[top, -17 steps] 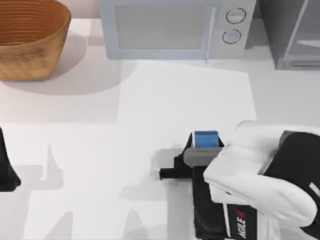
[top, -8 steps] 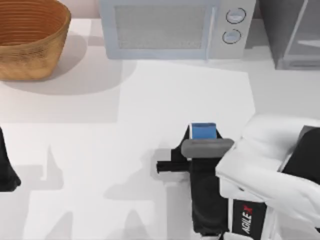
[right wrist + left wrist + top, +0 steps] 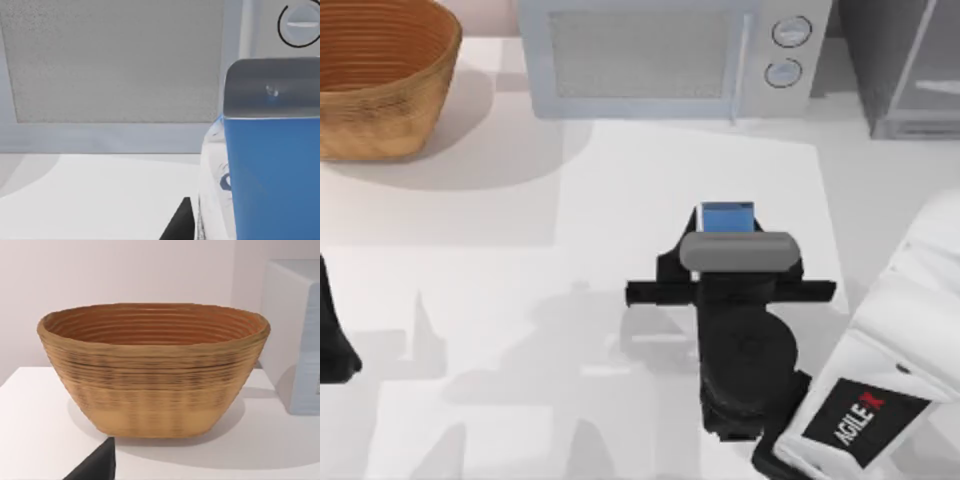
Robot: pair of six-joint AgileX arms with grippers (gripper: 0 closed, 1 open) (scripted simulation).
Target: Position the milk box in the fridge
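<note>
Near the table's middle, in front of the microwave (image 3: 665, 55), the right gripper (image 3: 728, 235) seems to pinch the milk box (image 3: 728, 217), though its fingers are hidden. Keep the carton upright while carrying it right toward the fridge (image 3: 910, 65). Left arm parked at the left edge.

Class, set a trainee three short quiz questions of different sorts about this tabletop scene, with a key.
1. True or false: the milk box is already inside the fridge.
2. Which stands at the top view's left: (a) the basket, (b) the microwave, (c) the fridge?
3. Fill in: the carton sits at the ____ arm's end effector.

Key: 1 false, it is over the table in front of the microwave; 2 a; 3 right. The left arm sits at the table's left edge.
</note>
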